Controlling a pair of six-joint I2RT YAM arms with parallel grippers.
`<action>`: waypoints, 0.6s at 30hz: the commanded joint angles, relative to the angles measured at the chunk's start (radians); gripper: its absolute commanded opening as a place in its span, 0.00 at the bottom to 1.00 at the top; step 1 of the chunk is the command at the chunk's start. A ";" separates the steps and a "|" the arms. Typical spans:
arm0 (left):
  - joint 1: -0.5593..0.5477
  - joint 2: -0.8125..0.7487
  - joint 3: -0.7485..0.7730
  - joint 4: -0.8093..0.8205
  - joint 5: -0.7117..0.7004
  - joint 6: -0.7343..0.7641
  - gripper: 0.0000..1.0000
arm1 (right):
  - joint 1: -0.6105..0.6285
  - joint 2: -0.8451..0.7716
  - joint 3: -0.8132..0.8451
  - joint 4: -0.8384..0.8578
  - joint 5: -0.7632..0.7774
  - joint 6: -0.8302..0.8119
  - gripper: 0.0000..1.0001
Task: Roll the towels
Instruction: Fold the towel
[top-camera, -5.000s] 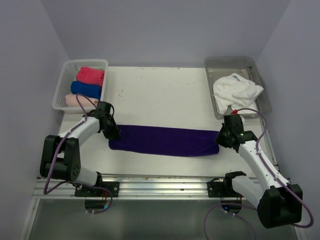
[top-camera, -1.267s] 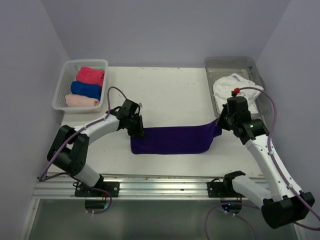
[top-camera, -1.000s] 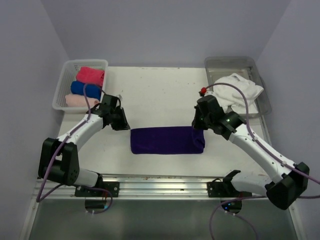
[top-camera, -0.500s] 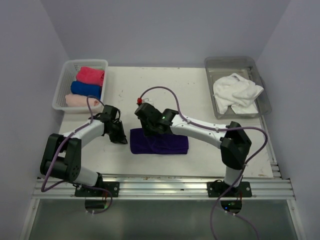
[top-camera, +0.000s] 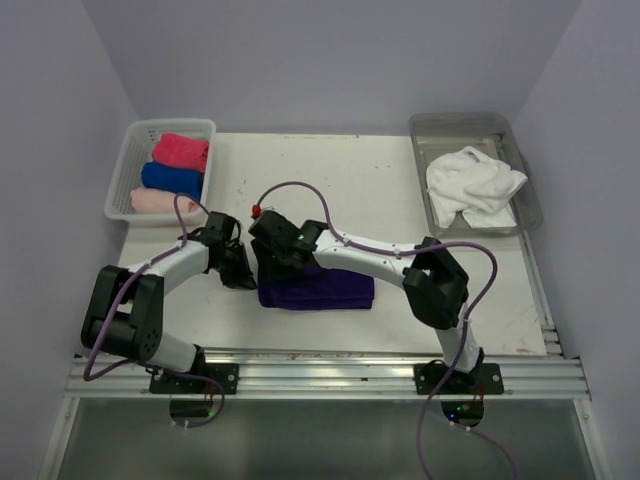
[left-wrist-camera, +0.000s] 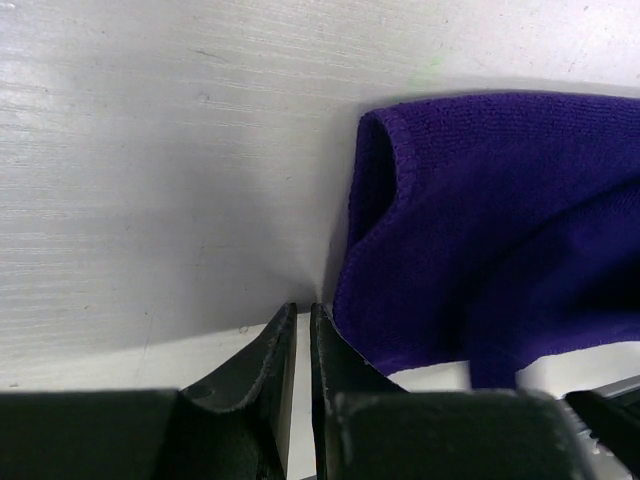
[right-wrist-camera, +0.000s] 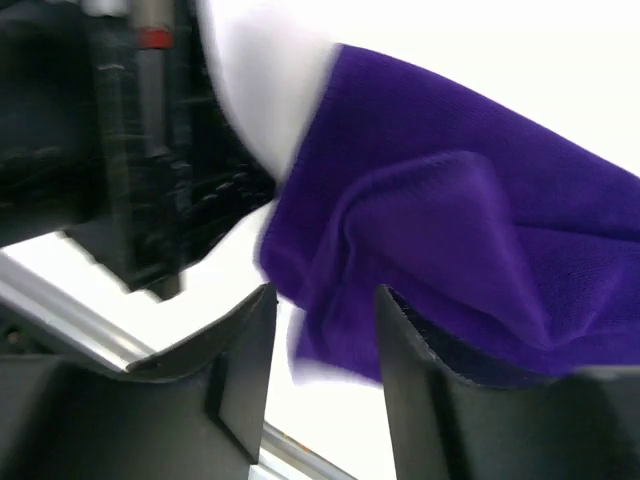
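The folded towel (top-camera: 330, 290) lay on the table (top-camera: 340, 180), just right of the left gripper (top-camera: 243, 276), its left end under the right gripper (top-camera: 273, 264). Behind and left of the left gripper, the basket (top-camera: 122, 170) held three rolled towels (top-camera: 172, 178). Well right of and behind the right gripper, the tray (top-camera: 430, 130) held a loose towel (top-camera: 472, 185).

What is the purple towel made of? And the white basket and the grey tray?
The purple towel looks like soft knitted cloth, maybe cotton: fine ribbed stitches and floppy folds show. The white basket looks like matte plastic, with a moulded lattice wall. The grey tray looks like smooth plastic, with a dull sheen, though I can't be sure.
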 joint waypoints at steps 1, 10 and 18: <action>0.006 -0.011 0.026 -0.008 -0.045 -0.006 0.14 | 0.007 -0.022 0.067 0.066 -0.092 -0.005 0.50; 0.007 -0.151 0.112 -0.102 -0.149 0.016 0.16 | -0.163 -0.400 -0.311 0.147 0.009 -0.018 0.48; -0.086 -0.091 0.185 -0.028 -0.094 0.033 0.28 | -0.217 -0.473 -0.497 0.117 0.029 0.027 0.31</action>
